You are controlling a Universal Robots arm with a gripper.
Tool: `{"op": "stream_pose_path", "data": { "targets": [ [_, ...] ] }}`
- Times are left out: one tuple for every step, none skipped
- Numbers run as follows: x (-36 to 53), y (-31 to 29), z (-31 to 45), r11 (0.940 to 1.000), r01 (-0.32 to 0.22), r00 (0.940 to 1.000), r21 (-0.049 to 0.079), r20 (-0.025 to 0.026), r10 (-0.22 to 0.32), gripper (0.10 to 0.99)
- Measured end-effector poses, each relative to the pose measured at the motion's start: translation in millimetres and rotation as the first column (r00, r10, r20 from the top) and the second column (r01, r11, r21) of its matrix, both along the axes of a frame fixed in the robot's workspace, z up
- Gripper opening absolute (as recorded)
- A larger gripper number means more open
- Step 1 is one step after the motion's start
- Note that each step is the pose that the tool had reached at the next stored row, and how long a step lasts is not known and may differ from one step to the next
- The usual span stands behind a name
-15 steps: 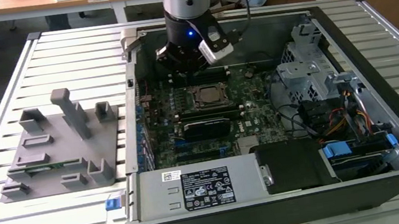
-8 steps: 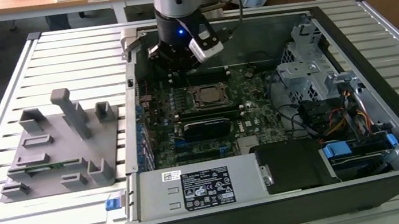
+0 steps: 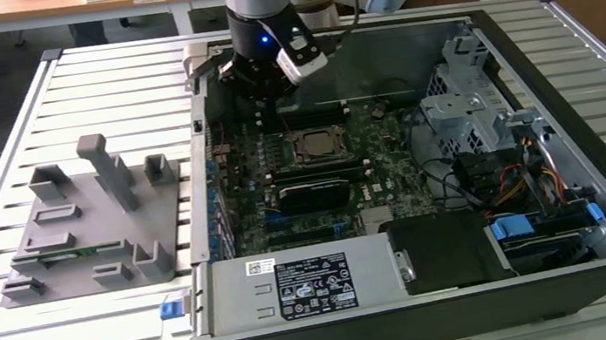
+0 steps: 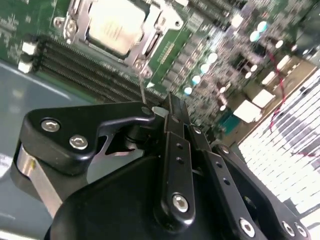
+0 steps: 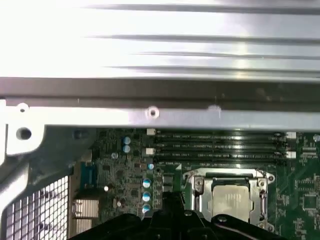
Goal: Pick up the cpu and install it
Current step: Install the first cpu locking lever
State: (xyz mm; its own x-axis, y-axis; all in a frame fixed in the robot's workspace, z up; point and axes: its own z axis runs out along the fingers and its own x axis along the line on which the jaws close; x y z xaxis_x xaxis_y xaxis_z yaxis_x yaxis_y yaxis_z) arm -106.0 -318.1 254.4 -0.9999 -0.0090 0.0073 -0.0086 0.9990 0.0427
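Observation:
The cpu (image 3: 315,144) lies flat in the motherboard socket in the middle of the open computer case, its silvery top showing under the metal socket frame. Both wrist views show the cpu (image 4: 115,25) (image 5: 230,197) seated there. My gripper (image 3: 261,95) hangs over the back part of the board, behind the socket and apart from the chip. In the second wrist view my gripper (image 4: 176,104) stands shut, its black fingers (image 4: 172,130) together with nothing between them. A thin metal socket lever (image 4: 142,87) rises just beyond the fingertips.
The case wall (image 5: 150,95) runs close behind the gripper. Memory slots (image 5: 220,145) lie between that wall and the socket. A black heatsink (image 3: 312,193), a power supply (image 3: 307,284) and a drive cage (image 3: 470,104) fill the case. A grey fixture (image 3: 93,224) holding a green memory stick stands at the exterior view's left.

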Motion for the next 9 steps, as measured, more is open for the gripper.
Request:
{"op": "stream_pose_path", "data": {
  "targets": [
    [-0.3,2.8,0.0,1.0,0.0,1.0,0.0,0.0011,0.0,0.106],
    [-0.5,6.2,0.0,1.0,0.0,1.0,0.0,0.0022,0.0,0.106],
    [-0.8,9.2,-0.1,1.0,-0.001,1.0,0.0,0.0031,0.001,0.106],
    [-1.1,10.8,0.0,1.0,-0.001,1.0,0.0,0.0042,0.001,0.106],
    [-1.3,11.2,0.0,1.0,-0.001,1.0,0.0,0.0046,0.001,0.106],
    [-1.3,11.2,0.0,1.0,-0.001,1.0,0.0,0.0047,0.001,0.106],
    [-1.2,11.2,0.0,1.0,-0.001,1.0,0.0,0.0048,0.001,0.106],
    [-1.2,11.2,0.0,1.0,-0.001,1.0,0.0,0.0047,0.001,0.106],
    [-0.7,11.2,0.0,1.0,-0.001,1.0,0.0,0.0048,0.001,0.106]
  ]
}}
